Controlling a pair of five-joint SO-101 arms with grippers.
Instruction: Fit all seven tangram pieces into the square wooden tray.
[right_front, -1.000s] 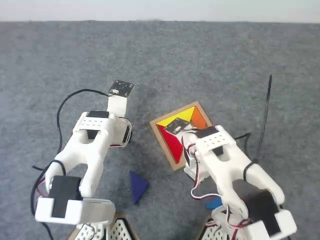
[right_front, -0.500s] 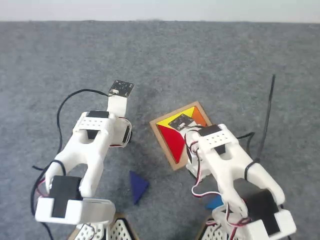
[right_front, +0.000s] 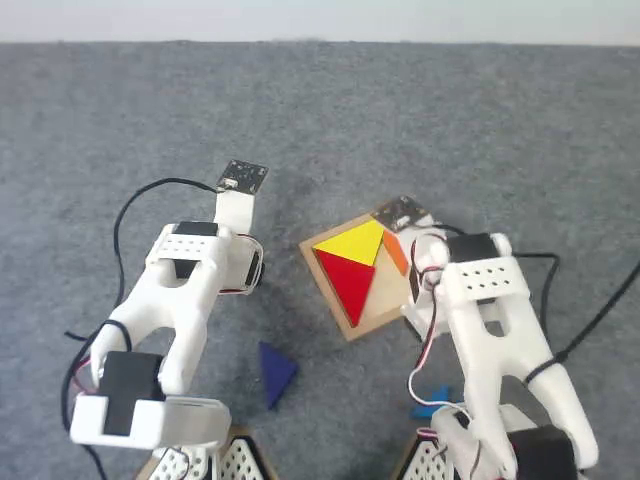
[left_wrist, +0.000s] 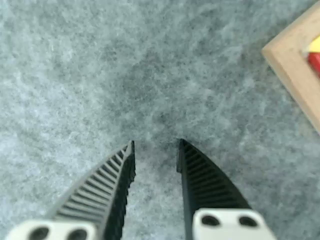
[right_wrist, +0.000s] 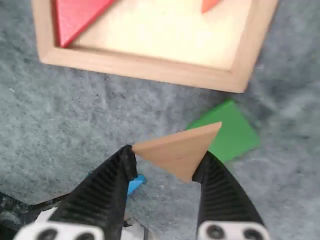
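1. Swinging off to the right, the right arm (right_front: 480, 300) has left the spot over the tray (right_front: 323, 290) where it hung a second ago. Its wrist now sits by the tray's right corner.
2. With the arm out of the way, the yellow triangle (right_front: 355, 243) and red triangle (right_front: 350, 280) show whole in the tray, touching each other. The orange piece (right_front: 395, 252) lies against the right rim. The tray itself has not shifted.
3. The right gripper (right_wrist: 169, 155) holds a tan triangle (right_wrist: 175, 150) pinched between its fingers. It is outside the tray, just beyond the rim.
4. A green piece (right_wrist: 232, 135) lies on the tabletop (right_front: 450, 120) just off the tray's corner, partly hidden behind the held triangle.
5. A light blue piece (right_front: 430, 405) lies near the right arm's base.
6. The left arm (right_front: 185, 290) has not moved. The left gripper (left_wrist: 156, 145) hangs over bare tabletop, parted a moderate way and holding nothing, with a tray corner off to one side.
7. The dark blue triangle (right_front: 277, 370) lies where it was, on the tabletop between the two arms and well apart from the tray.
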